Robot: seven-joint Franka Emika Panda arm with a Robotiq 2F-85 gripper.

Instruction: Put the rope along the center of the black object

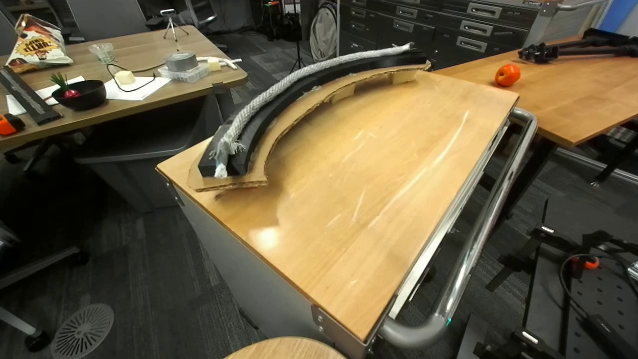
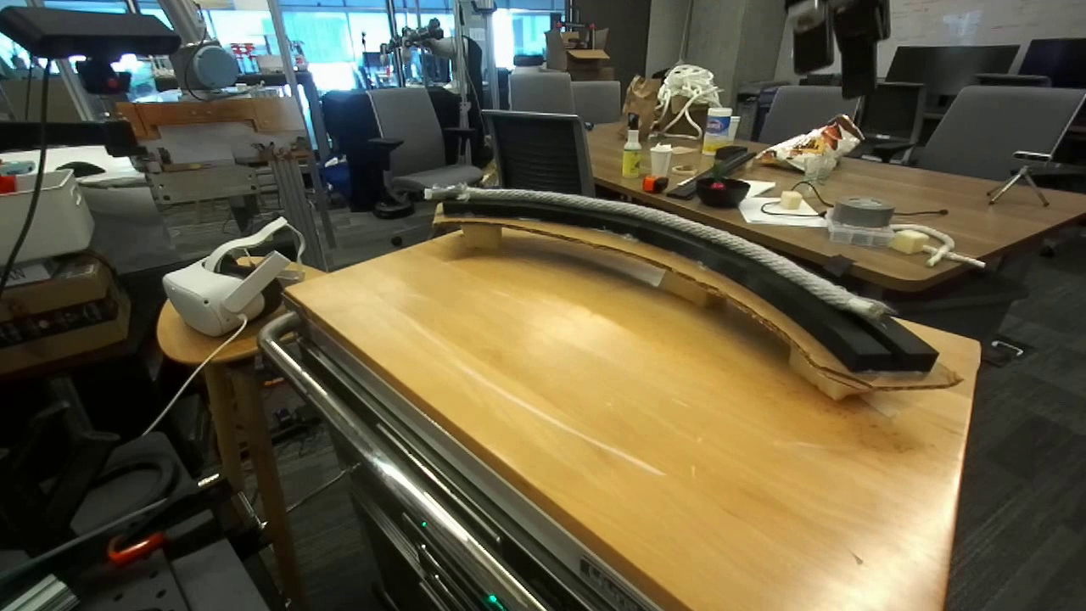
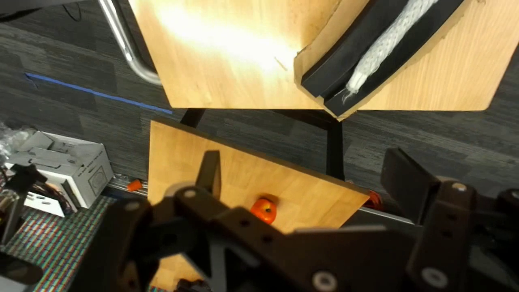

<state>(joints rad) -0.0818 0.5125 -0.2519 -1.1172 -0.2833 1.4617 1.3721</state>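
The silvery-grey rope (image 1: 299,75) lies lengthwise on the black arc track (image 1: 279,107). In an exterior view its frayed near end droops at the track's tip, and its middle sits toward the outer side. The rope (image 2: 645,214) and black track (image 2: 747,284) also show in the exterior view where the rope's left end pokes past the track. In the wrist view the rope (image 3: 385,46) runs along the groove, its tip stopping just short of the track's end. My gripper (image 3: 310,178) is open and empty, away from the rope. It also shows high at the top (image 2: 836,76).
A cardboard base (image 1: 224,184) carries the track on a wooden-topped cart (image 1: 359,174) with a chrome rail (image 1: 498,199). An orange tomato (image 1: 507,75) sits on another wooden table (image 1: 588,94). A white headset (image 2: 212,293) rests on a stool. A brown table (image 2: 1001,225) holds several items.
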